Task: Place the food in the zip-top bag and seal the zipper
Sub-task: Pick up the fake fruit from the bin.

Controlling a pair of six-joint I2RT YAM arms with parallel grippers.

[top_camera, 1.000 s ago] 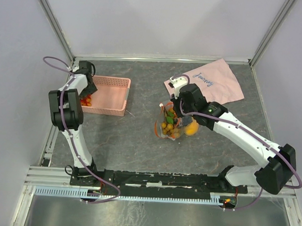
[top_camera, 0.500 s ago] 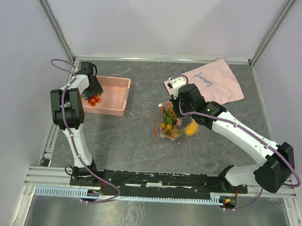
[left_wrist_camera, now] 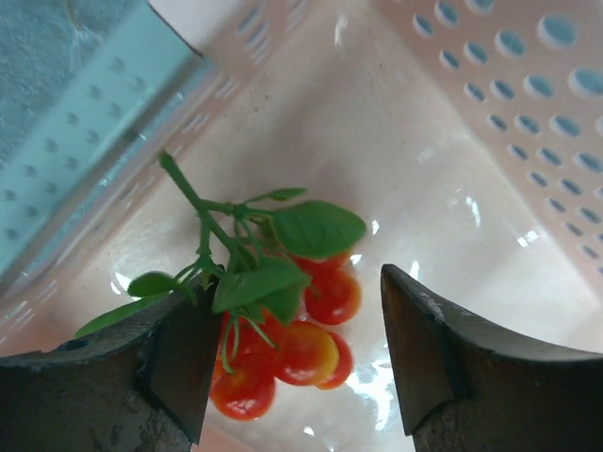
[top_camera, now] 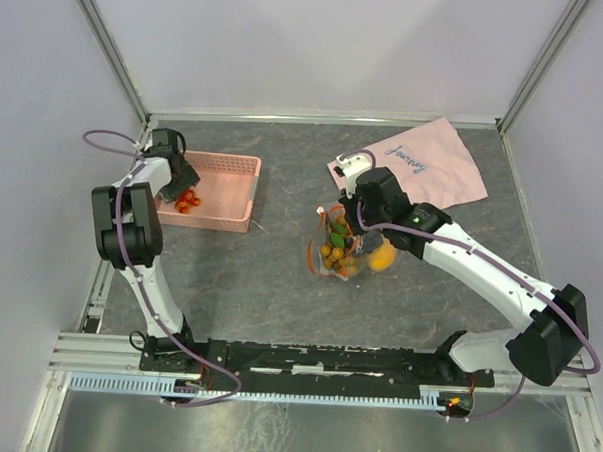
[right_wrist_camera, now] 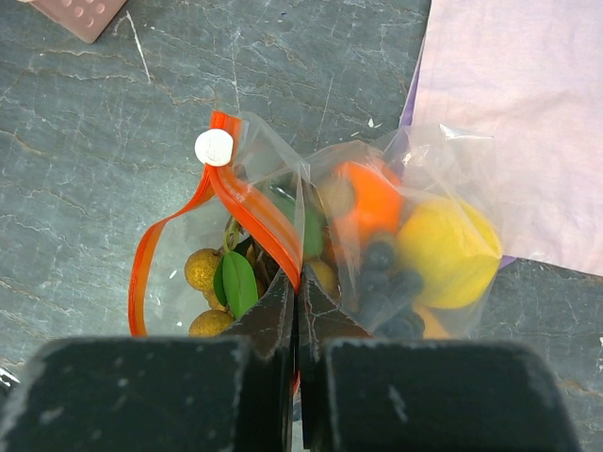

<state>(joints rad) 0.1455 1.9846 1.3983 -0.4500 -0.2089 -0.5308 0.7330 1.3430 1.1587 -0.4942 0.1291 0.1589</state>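
Starting at the far left, at about ten o'clock on the table [top_camera: 279, 285], the left gripper [left_wrist_camera: 297, 311] dips into the pink basket [top_camera: 229, 161] with its jaws wide apart. Between them lies the red berry cluster [left_wrist_camera: 306, 334], green leaves fanned on top and the stem pointing toward eleven o'clock in the wrist view. The leaves reach the left finger, while the right finger stands just clear of the fruit, so there is no grip on it.

Over to the middle, a touch toward three o'clock, the zip-top bag [top_camera: 338, 253] stands on the table, held up by its mouth. The right gripper [right_wrist_camera: 297, 292] is clamped tight on the zipper [right_wrist_camera: 250, 212], pinching the orange-red strip flat between its fingers. A white slider [right_wrist_camera: 214, 148] sits at the strip's eleven o'clock end, and the mouth gapes open left of the pinch.

Inside the clear plastic are tan berries [right_wrist_camera: 201, 270] with a green leaf at nine o'clock, the persimmon [right_wrist_camera: 372, 198] at twelve, dark grapes [right_wrist_camera: 386, 282] below it, and the lemon [right_wrist_camera: 448, 250] bulging at three. Farther right, at one o'clock on the table, the pink cloth [top_camera: 434, 167] lies flat, near the bag.
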